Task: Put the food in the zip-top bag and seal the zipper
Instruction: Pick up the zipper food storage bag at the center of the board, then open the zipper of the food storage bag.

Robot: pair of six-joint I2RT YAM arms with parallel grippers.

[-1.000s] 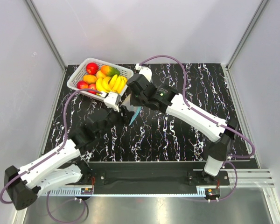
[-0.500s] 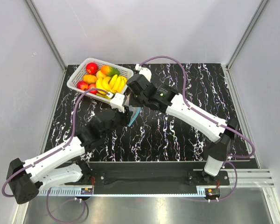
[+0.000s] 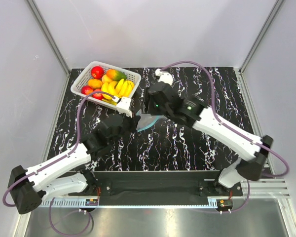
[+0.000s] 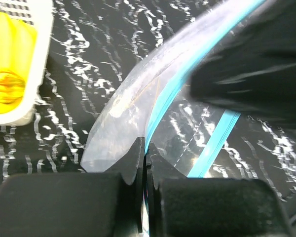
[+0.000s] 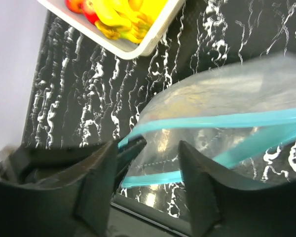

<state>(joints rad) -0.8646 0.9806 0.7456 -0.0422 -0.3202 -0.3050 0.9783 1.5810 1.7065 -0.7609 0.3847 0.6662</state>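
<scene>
A white lattice basket (image 3: pixel 87 79) is set at the far left of the black marbled tabletop (image 3: pixel 177 148), filled with yellow bananas (image 3: pixel 117 88), red apples (image 3: pixel 96 72) and a mango (image 3: pixel 117 75). The clear zip-top bag (image 3: pixel 149 122) is found just beside the basket, between the two grippers, and is partly hidden from above by the right wrist. The left arm is stretched forward from the near left corner, and the left gripper (image 4: pixel 145 155) is clamped on the blue zipper (image 5: pixel 222 120) at the bag's end. The right gripper (image 5: pixel 147 153) is held over the bag with jaws standing apart, gripping nothing. A second ago the bag was pinched by the right gripper while the left stood open; the right arm has since been swung rightward
</scene>
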